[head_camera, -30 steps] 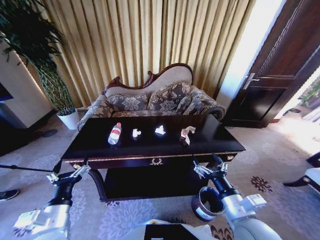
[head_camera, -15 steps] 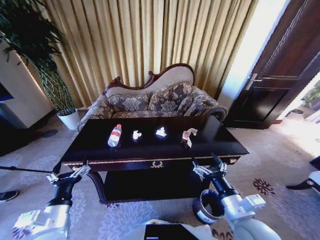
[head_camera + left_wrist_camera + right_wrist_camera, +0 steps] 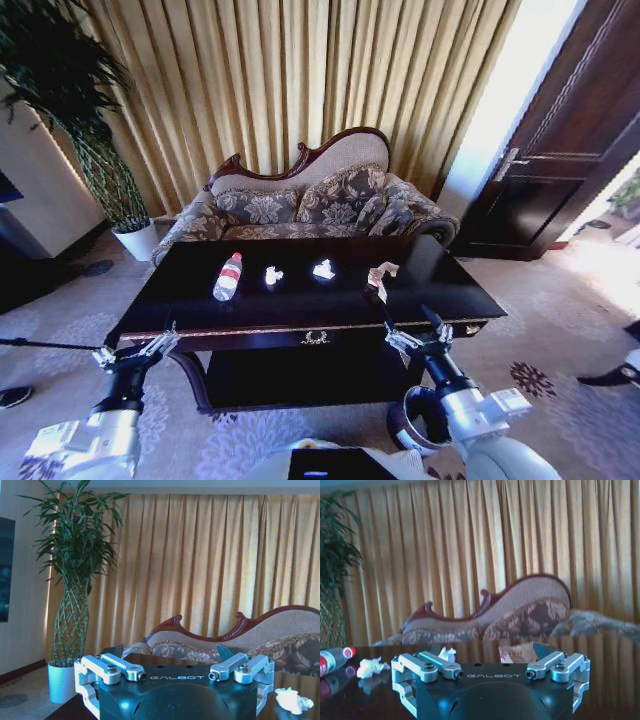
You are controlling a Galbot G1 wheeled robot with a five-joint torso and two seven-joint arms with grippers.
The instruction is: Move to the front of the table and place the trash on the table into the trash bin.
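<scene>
both sets of jaws stand spread wide and grasp nothing. in the head view the left gripper (image 3: 135,351) hangs low at the near left corner of the table (image 3: 250,310), and the right gripper (image 3: 412,333) hangs low at the near right part of its front rail; both arms are held level and apart. the dark glossy table top carries four pieces of trash in one row: one clear plastic bottle (image 3: 228,276) with a red cap lying on its side at the left, then one crumpled white paper wad (image 3: 272,275), a second paper wad (image 3: 323,269), and one reddish-tan wrapper (image 3: 379,275) at the right. none of the four touches another. one round dark trash bin (image 3: 408,425) with a silvery rim stands on the carpet below the right arm, near the table's right leg. behind the table sits one patterned sofa (image 3: 310,205), with gold curtains (image 3: 290,90) behind it and one potted plant (image 3: 95,150) at the left.

in the left wrist view the left gripper (image 3: 170,652) points over the table edge toward the sofa, with one paper wad (image 3: 292,700) on the dark top beside it and the plant's white pot (image 3: 61,680) farther off.

in the right wrist view the right gripper (image 3: 487,652) faces the table top at its level. the bottle (image 3: 334,660) lies at one side, a paper wad (image 3: 371,666) near it, the second wad (image 3: 447,653) and the wrapper (image 3: 517,653) just beyond the fingers.
</scene>
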